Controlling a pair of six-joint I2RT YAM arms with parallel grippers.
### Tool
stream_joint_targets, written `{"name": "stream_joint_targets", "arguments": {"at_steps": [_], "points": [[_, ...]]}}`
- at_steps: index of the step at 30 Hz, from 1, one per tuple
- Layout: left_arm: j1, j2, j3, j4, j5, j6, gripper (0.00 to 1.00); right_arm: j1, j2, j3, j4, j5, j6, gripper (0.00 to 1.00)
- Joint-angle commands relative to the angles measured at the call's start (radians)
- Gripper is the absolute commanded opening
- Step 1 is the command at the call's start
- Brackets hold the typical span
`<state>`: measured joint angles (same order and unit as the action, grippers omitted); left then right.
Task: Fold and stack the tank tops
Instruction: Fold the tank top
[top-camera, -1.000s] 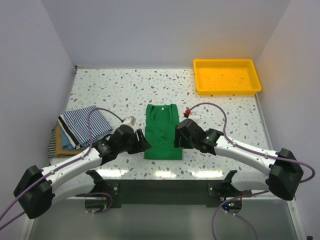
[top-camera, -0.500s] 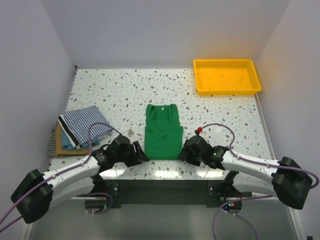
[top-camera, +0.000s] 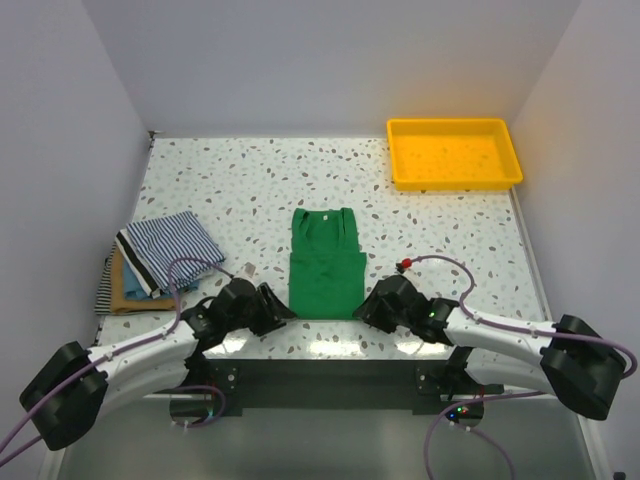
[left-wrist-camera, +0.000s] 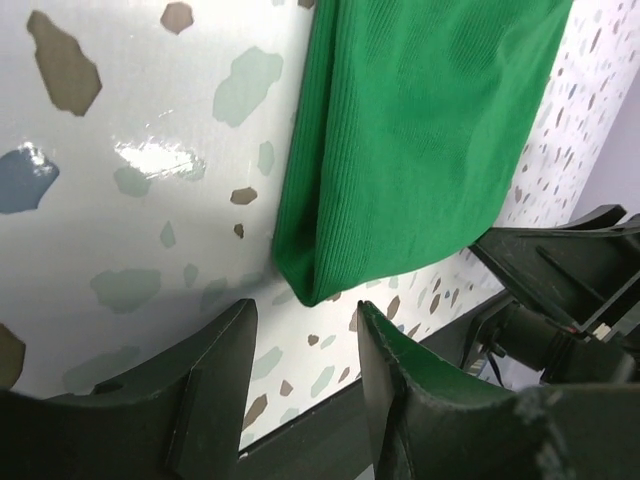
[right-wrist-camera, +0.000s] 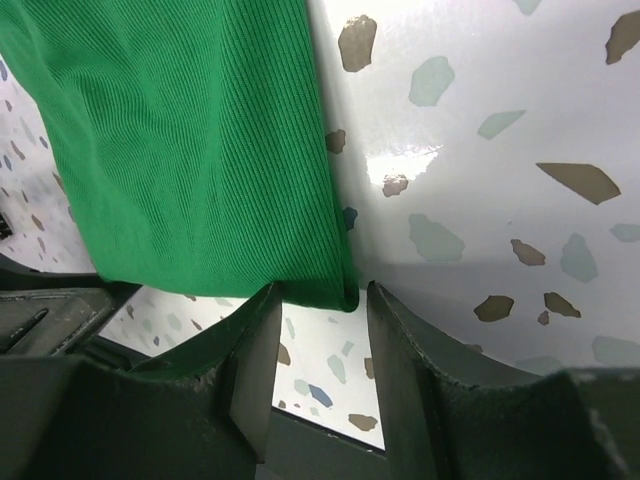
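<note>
Across the speckled table (top-camera: 250, 180), whose pale surface fills about a third of the top view, the two arms reach in low from the near edge, the left arm (top-camera: 140, 345) angled towards the middle from the left and the right arm (top-camera: 500, 325) mirroring it from the right. At the far right corner sits the yellow tray (top-camera: 456, 184), well apart from everything else.

The green tank top (top-camera: 326, 265) lies flat at the middle of the table, spread out unfolded with its neckline at the far end and its hem nearest the arms. Against the left edge rests a stack of folded tops: a thin navy-white striped top (top-camera: 170, 248) lies on it, with a tan one (top-camera: 128, 290) showing beneath.

The left gripper (top-camera: 278, 305) is down at the near left corner of the green tank top, and the right gripper (top-camera: 368, 305) at its near right corner. In the left wrist view the fingers (left-wrist-camera: 215, 380) stand apart, the cloth corner lying just beyond the gap between them. In the right wrist view the fingers (right-wrist-camera: 405, 370) are likewise spread, the cloth corner reaching their tips without being pinched.
</note>
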<state>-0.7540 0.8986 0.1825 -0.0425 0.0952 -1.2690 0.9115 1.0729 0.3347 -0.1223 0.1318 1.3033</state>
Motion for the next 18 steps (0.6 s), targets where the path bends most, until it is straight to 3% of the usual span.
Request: {"name": "stream_joint_targets", "arguments": {"at_steps": [1, 7, 10, 11, 14, 18], "points": [[-0.004, 0.026, -0.04, 0.073, -0.072, -0.035, 0.5, 0.004, 0.025, -0.039, -0.024, 0.028, 0.033, 0.43], [-0.004, 0.108, -0.049, 0.128, -0.089, -0.033, 0.47, 0.004, 0.048, -0.04, -0.004, 0.032, 0.031, 0.36], [-0.004, 0.131, -0.048, 0.156, -0.094, -0.026, 0.34, 0.003, 0.044, -0.036, -0.011, 0.048, 0.021, 0.29], [-0.002, 0.138, -0.043, 0.155, -0.092, -0.015, 0.25, 0.004, 0.045, -0.031, -0.023, 0.054, 0.014, 0.25], [-0.002, 0.138, -0.017, 0.13, -0.094, 0.029, 0.11, 0.004, 0.038, 0.001, -0.062, 0.075, -0.036, 0.05], [-0.021, 0.106, 0.024, 0.046, -0.092, 0.079, 0.0, 0.01, 0.01, 0.062, -0.126, 0.068, -0.142, 0.0]]}}
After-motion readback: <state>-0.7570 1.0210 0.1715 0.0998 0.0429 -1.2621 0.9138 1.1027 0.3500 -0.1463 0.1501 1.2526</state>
